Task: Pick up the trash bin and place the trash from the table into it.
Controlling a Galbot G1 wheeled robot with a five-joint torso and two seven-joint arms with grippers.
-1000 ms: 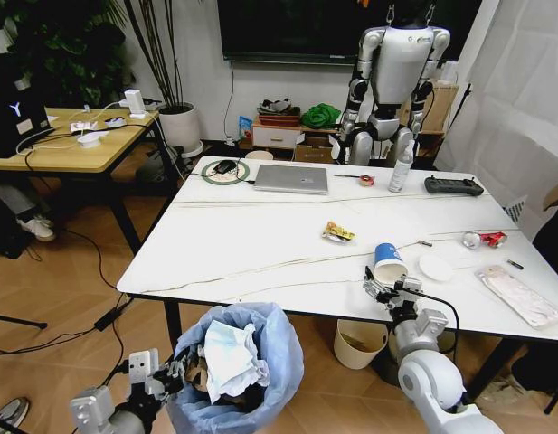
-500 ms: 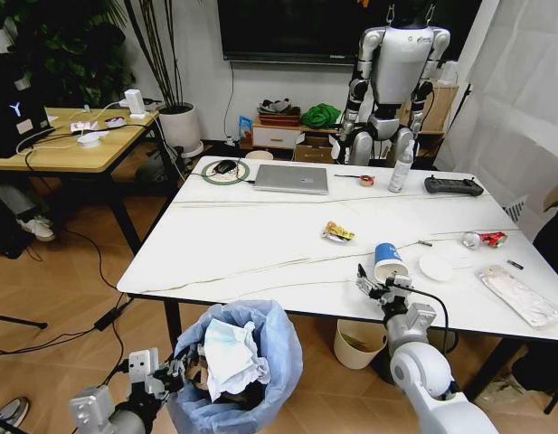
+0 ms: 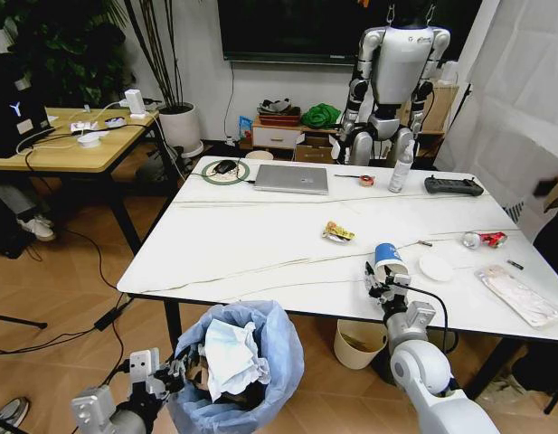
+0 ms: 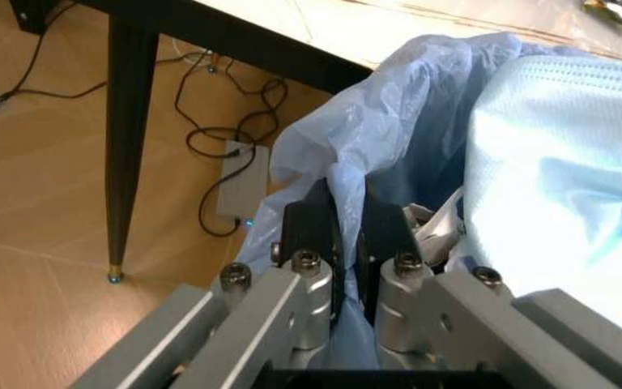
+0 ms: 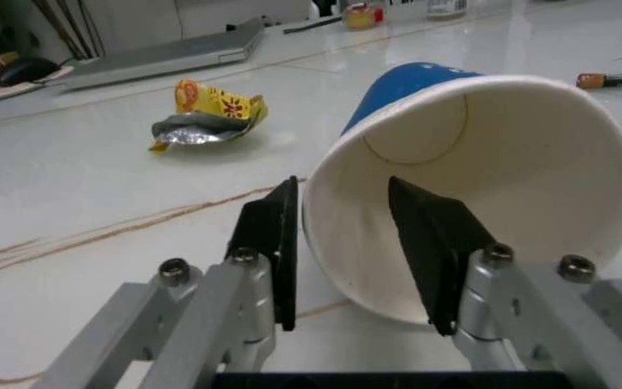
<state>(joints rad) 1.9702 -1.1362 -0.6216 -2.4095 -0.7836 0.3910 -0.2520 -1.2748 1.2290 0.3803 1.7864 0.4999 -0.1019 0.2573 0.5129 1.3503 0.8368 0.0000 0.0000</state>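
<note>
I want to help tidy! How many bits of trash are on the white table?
5: blue paper cup at the right hand, white round lid, yellow wrapper, crushed red can, clear packet. Others may be hidden.

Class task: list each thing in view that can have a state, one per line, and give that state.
trash bin: held off the table's edge, bag part full
left gripper: jaws shut on the bin's bag rim
blue paper cup: on its side, mouth toward the right gripper
right gripper: jaws astride the cup's wall, one inside, not yet shut
laptop: closed
yellow snack wrapper: crumpled, on the table
</note>
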